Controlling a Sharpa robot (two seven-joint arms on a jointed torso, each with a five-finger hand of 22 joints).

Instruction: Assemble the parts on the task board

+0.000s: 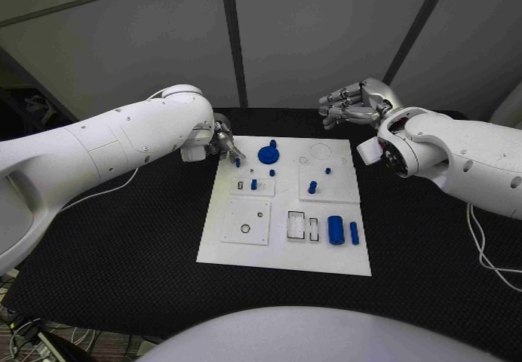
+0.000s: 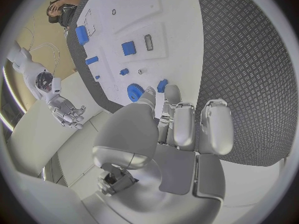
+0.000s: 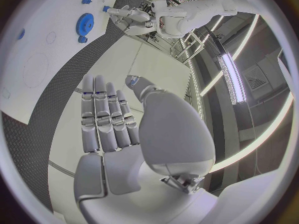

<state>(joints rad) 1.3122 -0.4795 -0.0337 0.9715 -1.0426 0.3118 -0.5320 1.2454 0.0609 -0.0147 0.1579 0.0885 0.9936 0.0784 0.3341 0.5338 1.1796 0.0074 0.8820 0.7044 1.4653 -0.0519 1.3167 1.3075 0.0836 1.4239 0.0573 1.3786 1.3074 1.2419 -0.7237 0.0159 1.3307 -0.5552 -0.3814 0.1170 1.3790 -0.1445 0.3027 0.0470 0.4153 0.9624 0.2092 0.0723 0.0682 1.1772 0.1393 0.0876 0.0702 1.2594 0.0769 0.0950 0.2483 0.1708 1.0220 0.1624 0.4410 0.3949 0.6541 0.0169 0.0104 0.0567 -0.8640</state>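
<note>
**A:** You've got the left hand (image 1: 223, 143) down at the far left corner of the task board (image 1: 285, 260), and there's a small blue peg (image 1: 237, 160) at its fingertips. Check your left wrist view: the fingers (image 2: 172, 95) and thumb are apart at that blue piece (image 2: 162, 85), right at the board's edge.

**B:** And what sits next to it?

**A:** The blue gear (image 1: 268, 155), just beside that peg, lying on the board. (In the left wrist view it's the toothed disc (image 2: 136, 92) right in front of your fingertips.) Further in, a short blue peg (image 1: 253, 183) stands near the small slots, and another blue piece (image 1: 312, 187) stands in the raised square plate on the right side.

**B:** The near end of the board?

**A:** A fat blue cylinder (image 1: 336, 230) and a thinner blue pin (image 1: 354, 233) lie side by side, just right of the rectangular slots. A white square plate (image 1: 246, 221) with a small hole sits to their left.

**B:** Your right hand?

**A:** The right hand (image 1: 354, 102) is up past the far right corner of the board, above the black worktop (image 1: 130, 249), well apart from every part. Its fingers (image 3: 106, 117) are stretched out side by side, thumb apart, holding nothing.
</note>
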